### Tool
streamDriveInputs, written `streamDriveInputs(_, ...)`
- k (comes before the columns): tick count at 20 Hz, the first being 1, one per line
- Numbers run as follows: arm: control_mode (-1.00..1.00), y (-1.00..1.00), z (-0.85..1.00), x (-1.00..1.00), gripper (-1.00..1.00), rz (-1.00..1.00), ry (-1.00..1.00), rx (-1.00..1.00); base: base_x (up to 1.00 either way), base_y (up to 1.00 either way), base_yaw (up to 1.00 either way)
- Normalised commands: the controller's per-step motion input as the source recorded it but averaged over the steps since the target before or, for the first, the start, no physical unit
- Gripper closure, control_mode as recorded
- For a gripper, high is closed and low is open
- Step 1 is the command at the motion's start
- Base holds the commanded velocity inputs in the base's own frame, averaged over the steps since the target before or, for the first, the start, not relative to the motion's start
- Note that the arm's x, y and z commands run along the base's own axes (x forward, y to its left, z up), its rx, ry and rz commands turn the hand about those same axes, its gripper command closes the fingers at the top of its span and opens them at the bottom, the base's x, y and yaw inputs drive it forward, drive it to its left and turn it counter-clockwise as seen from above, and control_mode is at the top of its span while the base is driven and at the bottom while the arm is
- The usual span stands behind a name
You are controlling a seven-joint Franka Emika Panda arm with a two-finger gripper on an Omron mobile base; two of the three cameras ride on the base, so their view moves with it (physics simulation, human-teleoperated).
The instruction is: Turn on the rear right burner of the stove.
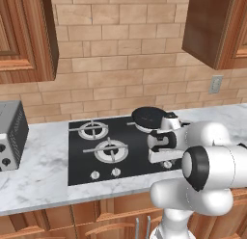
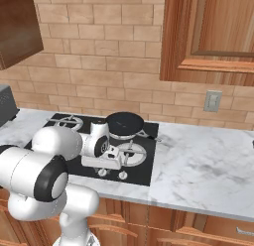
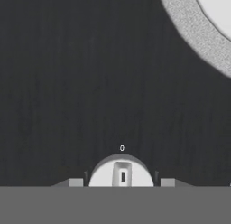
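My gripper hangs low over the stove, just above its front edge. A white knob sits between my fingertips, a "0" printed beyond it; I cannot tell whether I grip it. Bare black glass lies ahead. A pan covers the rear right burner beyond my fingers.
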Motion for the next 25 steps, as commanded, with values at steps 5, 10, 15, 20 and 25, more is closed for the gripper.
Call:
streamDriveInputs(5, -1.0, 0.0, -0.11, -0.02, 1.0, 0.34, 0.0, 0.0, 0.0, 0.0, 0.0)
streamDriveInputs(10, -1.0, 0.0, -0.1, 0.0, 1.0, 0.63, 0.0, 0.0, 0.0, 0.0, 0.0)
streamDriveInputs(15, -1.0, 0.0, -0.18, 0.0, 1.0, 0.66, 0.0, 0.0, 0.0, 0.0, 0.0)
streamDriveInputs(20, -1.0, 0.0, -0.22, 0.0, 1.0, 0.7, 0.0, 0.0, 0.0, 0.0, 0.0)
streamDriveInputs(25, -1.0, 0.0, -0.23, 0.0, 1.0, 0.6, 0.0, 0.0, 0.0, 0.0, 0.0)
